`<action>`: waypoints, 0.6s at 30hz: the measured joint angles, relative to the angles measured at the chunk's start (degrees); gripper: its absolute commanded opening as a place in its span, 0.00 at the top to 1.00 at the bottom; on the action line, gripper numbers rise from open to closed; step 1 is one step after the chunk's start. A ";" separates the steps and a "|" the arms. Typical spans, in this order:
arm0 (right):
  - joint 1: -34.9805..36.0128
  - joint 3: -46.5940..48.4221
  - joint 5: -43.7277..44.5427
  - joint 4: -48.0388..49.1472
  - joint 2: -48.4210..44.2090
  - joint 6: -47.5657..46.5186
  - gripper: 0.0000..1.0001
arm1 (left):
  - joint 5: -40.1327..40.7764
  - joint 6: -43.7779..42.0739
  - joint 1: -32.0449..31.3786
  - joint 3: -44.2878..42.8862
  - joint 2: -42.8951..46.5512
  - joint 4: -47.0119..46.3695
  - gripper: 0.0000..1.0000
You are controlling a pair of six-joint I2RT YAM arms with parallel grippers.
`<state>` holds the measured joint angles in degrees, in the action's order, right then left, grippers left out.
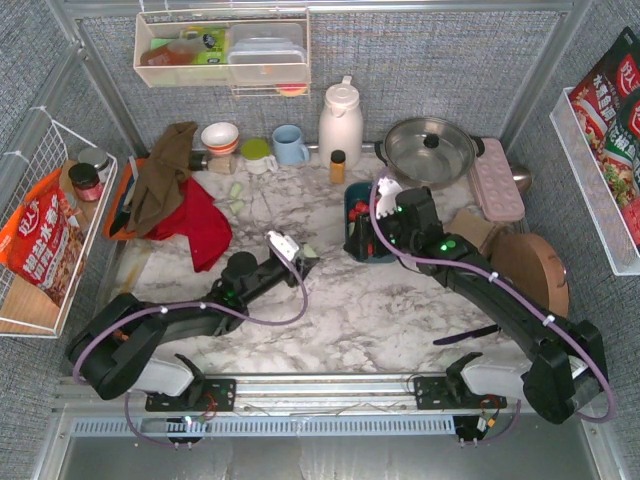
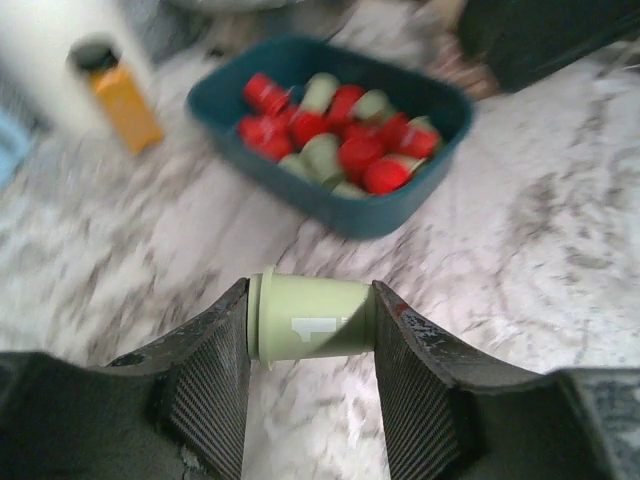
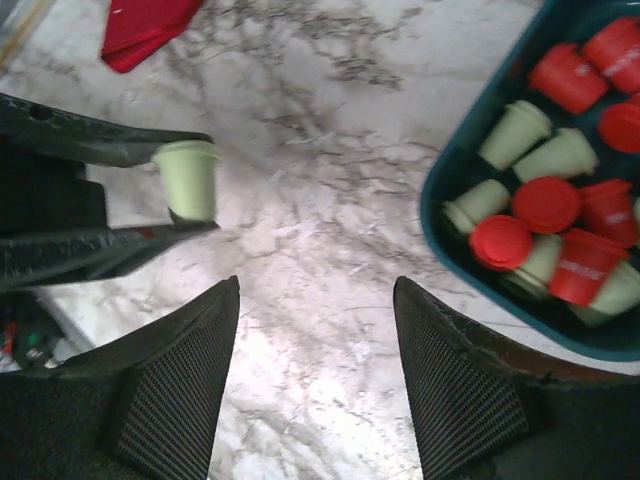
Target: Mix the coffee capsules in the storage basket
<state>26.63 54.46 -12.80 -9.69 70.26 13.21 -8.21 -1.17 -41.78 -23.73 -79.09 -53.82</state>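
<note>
My left gripper (image 2: 311, 325) is shut on a pale mint green capsule (image 2: 312, 317), held sideways above the marble; it also shows in the right wrist view (image 3: 188, 178) and the top view (image 1: 308, 251). The dark teal storage basket (image 2: 390, 215) lies ahead of it, holding several red and mint capsules (image 2: 340, 140). In the top view the basket (image 1: 355, 200) is partly hidden by my right arm. My right gripper (image 3: 316, 300) is open and empty over bare marble, just left of the basket (image 3: 450, 210) and its capsules (image 3: 545, 215).
A small dark-capped orange bottle (image 1: 338, 165) and a white kettle (image 1: 340, 120) stand behind the basket. A pot with lid (image 1: 430, 148), a blue mug (image 1: 290, 145), bowls, red and brown cloths (image 1: 185, 200) and a wooden disc (image 1: 530, 270) ring the marble top.
</note>
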 measured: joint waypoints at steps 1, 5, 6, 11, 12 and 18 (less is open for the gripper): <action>0.39 0.28 -1.03 -0.37 0.00 0.42 0.37 | -1.95 -1.81 -0.81 0.57 -0.28 -2.91 0.51; 2.99 0.52 -3.93 -0.74 0.72 2.69 0.41 | -7.32 -7.41 -2.93 0.63 -2.73 -10.51 0.50; 3.63 0.52 -4.24 -0.74 1.07 2.97 0.41 | -8.24 -8.26 -3.43 0.59 -3.45 -11.72 0.50; 6.12 0.61 -5.44 -0.72 2.34 4.90 0.42 | -11.58 -10.84 -5.57 0.37 -5.88 -16.57 0.50; 6.43 0.70 -5.55 -0.66 2.47 5.01 0.43 | -11.80 -10.84 -5.81 0.31 -6.05 -17.22 0.50; 7.50 1.27 -5.64 -0.09 3.37 5.68 0.52 | -12.74 -11.52 -7.30 -0.26 -6.43 -20.26 0.49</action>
<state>34.13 55.72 -18.44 -9.78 73.63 18.90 -20.95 -12.69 -49.08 -23.99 -85.52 -74.08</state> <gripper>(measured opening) 0.534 0.534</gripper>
